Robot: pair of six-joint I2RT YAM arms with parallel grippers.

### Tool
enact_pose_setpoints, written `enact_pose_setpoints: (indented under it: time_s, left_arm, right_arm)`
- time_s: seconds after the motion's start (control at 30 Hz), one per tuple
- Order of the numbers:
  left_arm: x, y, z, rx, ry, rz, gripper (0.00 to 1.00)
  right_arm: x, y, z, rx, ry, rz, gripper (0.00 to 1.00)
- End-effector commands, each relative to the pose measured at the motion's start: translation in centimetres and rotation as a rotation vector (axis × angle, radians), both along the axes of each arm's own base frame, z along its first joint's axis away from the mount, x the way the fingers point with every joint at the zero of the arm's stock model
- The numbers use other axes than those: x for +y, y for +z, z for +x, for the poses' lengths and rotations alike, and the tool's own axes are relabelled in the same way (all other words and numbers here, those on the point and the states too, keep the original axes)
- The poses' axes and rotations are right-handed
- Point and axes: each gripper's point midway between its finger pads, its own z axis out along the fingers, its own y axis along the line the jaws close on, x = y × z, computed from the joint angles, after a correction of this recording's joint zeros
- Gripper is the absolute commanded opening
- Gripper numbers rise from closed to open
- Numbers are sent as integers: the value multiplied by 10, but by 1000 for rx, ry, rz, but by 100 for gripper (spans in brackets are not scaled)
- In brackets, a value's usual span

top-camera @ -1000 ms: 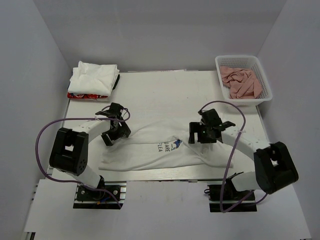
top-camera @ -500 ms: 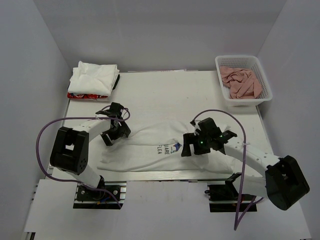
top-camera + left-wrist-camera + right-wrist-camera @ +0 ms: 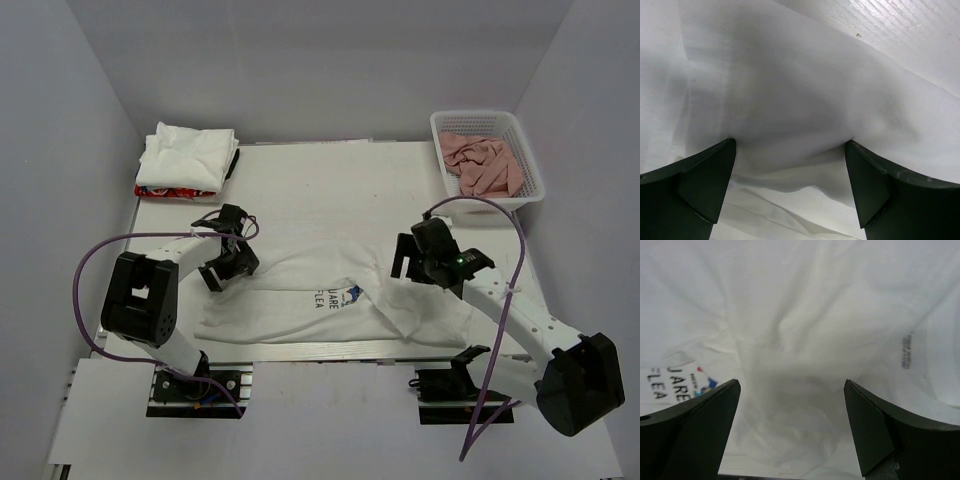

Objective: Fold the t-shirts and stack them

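Two robot arms work over a white printed t-shirt (image 3: 300, 300) lying crumpled along the near edge of the table (image 3: 330, 190) – its chest print of dark letters and a small coloured figure (image 3: 340, 294) faces up, near the middle of the cloth.

The left claw (image 3: 228, 268) hangs low over the shirt's left end, fingers spread wide. Its wrist camera shows both dark fingers (image 3: 705, 185) apart with a soft ridge of white fabric between them, and nothing pinched; the left claw (image 3: 790, 145) may be touching the cloth, though the close view does not settle it.

The right claw (image 3: 405, 268) is over the shirt's right part, just right of the print, and is likewise spread. Seen from its own wrist, the right claw (image 3: 791, 385) looks down on rumpled white cloth, with the lettering (image 3: 675, 382) at lower left and a small printed label (image 3: 906, 347) at right.

At the table's far left corner sits a stack of folded t-shirts (image 3: 187, 155), white on top with a red patterned layer (image 3: 175, 190) showing beneath. At the far right corner stands a white basket (image 3: 478, 115) holding salmon-pink cloths (image 3: 480, 165) – just beyond the right arm.
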Motion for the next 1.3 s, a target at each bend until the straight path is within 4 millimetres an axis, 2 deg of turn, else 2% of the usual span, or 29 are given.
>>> enact_pose_setpoints:
  time_s: [0.0,0.03,0.07,0.13,0.17,0.2,0.23,0.3,0.37,0.43,0.5,0.6,0.7,0.73,0.77,0.87,0.93,0.97,1.0,1.07,1.1,1.17,1.27]
  left_arm:
    - [4,2,2,-12,7,15,100]
    - [4,2,2,-12,7,14,100]
    - [5,-1,-1,-2,6,17,100]
    - [5,-1,-1,-2,6,17,100]
    - [5,-1,-1,-2,6,17,100]
    - [6,-4,-5,9,6,20,100]
    - [6,-4,-5,9,6,20,100]
    - [6,-6,-6,9,6,20,100]
    - [5,-6,-7,11,5,11,100]
    - [6,-9,-10,22,5,14,100]
    - [6,-8,-11,13,5,12,100]
    - [6,-8,-11,13,5,12,100]
    - [8,-11,-17,23,5,14,100]
    - [7,-11,-14,14,5,12,100]
    - [7,-9,-14,5,5,10,100]
    - [7,-9,-14,5,5,10,100]
    - [6,-6,-13,-4,5,7,100]
    - [6,-6,-13,-4,5,7,100]
    - [6,-6,-13,-4,5,7,100]
    - [6,-4,-11,-14,13,3,100]
    - [4,-4,-12,-12,11,-6,100]
    - [5,-7,-15,-3,11,-4,100]
    - [5,-7,-15,-3,11,-4,100]
  right_arm:
    - [52,16,1,-21,228,194,90]
    - [75,21,-11,-8,380,274,90]
    - [98,34,-14,-30,478,381,90]
    - [119,43,-24,-43,629,434,90]
    - [121,43,-23,-38,640,421,90]
    - [120,27,-35,26,701,360,90]
    - [120,27,-30,13,698,324,90]
    - [122,12,-43,69,759,265,90]
    - [116,-5,-43,107,726,178,90]
    - [101,-29,-49,196,675,54,90]
    - [93,-44,-56,254,636,-7,90]
    - [79,-51,-52,259,537,-89,84]
    - [72,-52,-50,242,475,-118,41]
    - [75,-49,-49,225,470,-105,13]
    - [72,-46,-45,202,443,-120,1]
    - [71,-37,-44,172,430,-119,0]
    - [77,-34,-49,175,481,-93,0]
    - [82,-26,-49,147,502,-65,0]
    - [92,-24,-58,163,560,-16,0]
    - [101,-12,-62,130,624,37,0]
    - [111,-10,-77,163,716,99,0]
    - [116,-4,-88,164,787,137,0]
    - [110,-12,-99,204,810,107,0]
